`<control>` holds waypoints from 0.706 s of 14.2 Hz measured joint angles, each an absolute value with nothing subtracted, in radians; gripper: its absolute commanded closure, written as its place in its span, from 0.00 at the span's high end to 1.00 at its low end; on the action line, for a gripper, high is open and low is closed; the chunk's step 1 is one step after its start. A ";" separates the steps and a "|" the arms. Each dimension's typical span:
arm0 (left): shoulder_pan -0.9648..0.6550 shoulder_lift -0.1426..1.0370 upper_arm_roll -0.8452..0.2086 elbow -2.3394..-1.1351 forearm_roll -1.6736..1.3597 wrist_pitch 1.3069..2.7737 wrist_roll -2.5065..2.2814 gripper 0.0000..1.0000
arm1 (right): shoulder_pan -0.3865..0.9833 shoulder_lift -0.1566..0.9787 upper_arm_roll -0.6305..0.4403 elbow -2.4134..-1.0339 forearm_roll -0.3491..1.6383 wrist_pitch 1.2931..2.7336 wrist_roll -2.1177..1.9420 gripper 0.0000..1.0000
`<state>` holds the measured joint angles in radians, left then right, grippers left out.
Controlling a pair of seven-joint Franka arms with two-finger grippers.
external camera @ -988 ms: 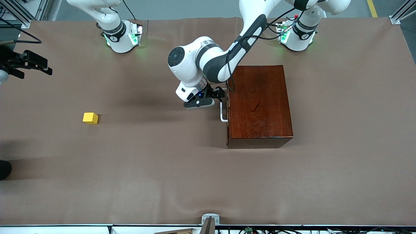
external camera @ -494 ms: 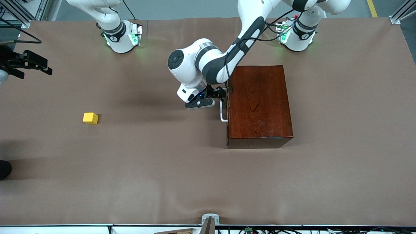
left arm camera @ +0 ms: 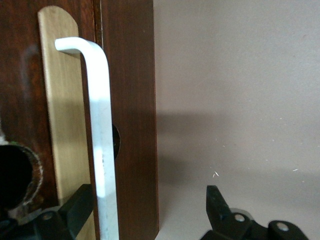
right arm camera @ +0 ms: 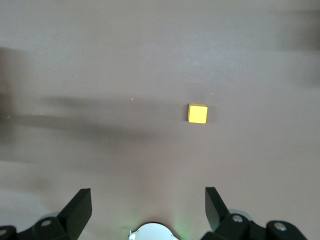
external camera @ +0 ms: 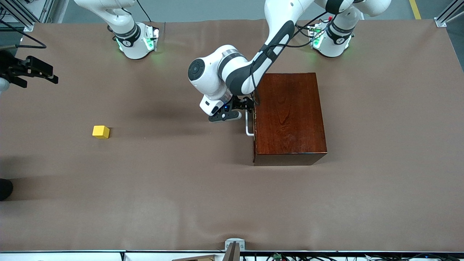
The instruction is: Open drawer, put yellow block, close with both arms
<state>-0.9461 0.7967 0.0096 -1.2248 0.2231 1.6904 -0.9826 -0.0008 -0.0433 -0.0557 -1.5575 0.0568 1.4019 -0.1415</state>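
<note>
The brown worktop (external camera: 181,188) carries everything; largest on it is the dark mahogany box (external camera: 288,117), toward the left arm's end; its drawer (left arm camera: 127,115) is shut, front flush with the box, the white handle (external camera: 248,125) standing off it; the left hand (external camera: 243,108) is at that handle, its fingers (left arm camera: 217,202) spread apart with the bar between them, not clenched; the right hand (external camera: 34,70) waits released above the worktop's edge at the right arm's end; the yellow block (external camera: 100,131) lies on the worktop there, well apart from the box.
</note>
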 measured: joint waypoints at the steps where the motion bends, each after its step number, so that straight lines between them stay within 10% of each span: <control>1: -0.946 0.800 0.011 -1.225 0.223 1.697 -0.984 1.00 | -0.001 -0.043 -0.056 -1.557 0.057 1.402 -0.141 1.00; 10: -0.946 0.803 0.007 -1.216 0.194 1.832 -1.077 1.00 | -0.001 -0.043 -0.056 -1.557 0.057 1.401 -0.142 1.00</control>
<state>-0.9463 0.8033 0.0068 -1.2162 0.1936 1.8319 -1.0767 -0.0008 -0.0433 -0.0557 -1.5575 0.0568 1.4011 -0.1416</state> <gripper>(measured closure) 0.000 0.000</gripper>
